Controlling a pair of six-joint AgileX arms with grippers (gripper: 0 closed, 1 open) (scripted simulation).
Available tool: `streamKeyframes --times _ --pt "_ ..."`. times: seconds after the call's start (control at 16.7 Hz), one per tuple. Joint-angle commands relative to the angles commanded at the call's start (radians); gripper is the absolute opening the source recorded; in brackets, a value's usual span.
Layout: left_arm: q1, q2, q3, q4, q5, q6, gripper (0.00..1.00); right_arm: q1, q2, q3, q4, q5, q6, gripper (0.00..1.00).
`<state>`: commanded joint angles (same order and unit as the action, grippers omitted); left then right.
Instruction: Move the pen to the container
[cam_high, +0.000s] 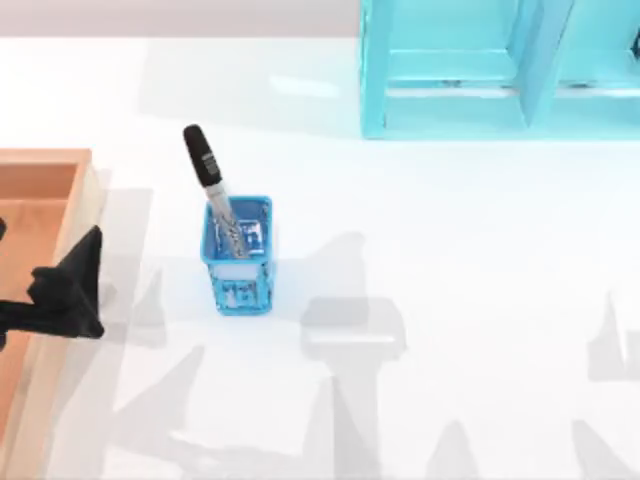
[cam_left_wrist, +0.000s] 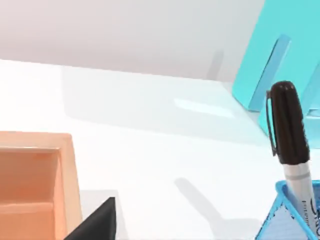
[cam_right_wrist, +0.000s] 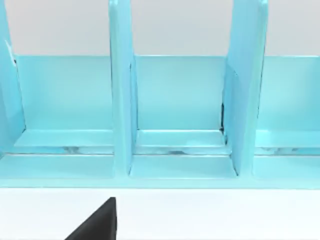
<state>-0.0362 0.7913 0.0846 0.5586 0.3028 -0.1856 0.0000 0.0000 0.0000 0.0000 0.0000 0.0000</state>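
Open table (cam_high: 450, 230) separates blue cup (cam_high: 240, 258) from container (cam_high: 40, 200).

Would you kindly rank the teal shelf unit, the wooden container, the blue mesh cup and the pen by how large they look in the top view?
1. Teal shelf unit, though cut off by the frame.
2. Container, also cut off at the left edge.
3. Blue mesh cup and pen: unsure. The pen looks longer, the cup broader.
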Motion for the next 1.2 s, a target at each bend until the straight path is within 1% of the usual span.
streamKeyframes --times 0.36,0.66,0.9,1.2 --pt "-0.019 0.488 0.066 0.365 0.185 -0.117 1.00 0.000 0.000 0.000 0.000 0.000 0.000 1.00" --pt "-0.034 0.798 0.111 0.600 0.306 -0.188 1.00 0.000 0.000 0.000 0.000 0.000 0.000 1.00" --pt "-0.037 0.938 0.128 0.702 0.359 -0.217 1.00 0.000 0.000 0.000 0.000 0.000 0.000 1.00" --pt "-0.038 0.958 0.129 0.717 0.367 -0.219 1.00 0.000 0.000 0.000 0.000 0.000 0.000 1.00"
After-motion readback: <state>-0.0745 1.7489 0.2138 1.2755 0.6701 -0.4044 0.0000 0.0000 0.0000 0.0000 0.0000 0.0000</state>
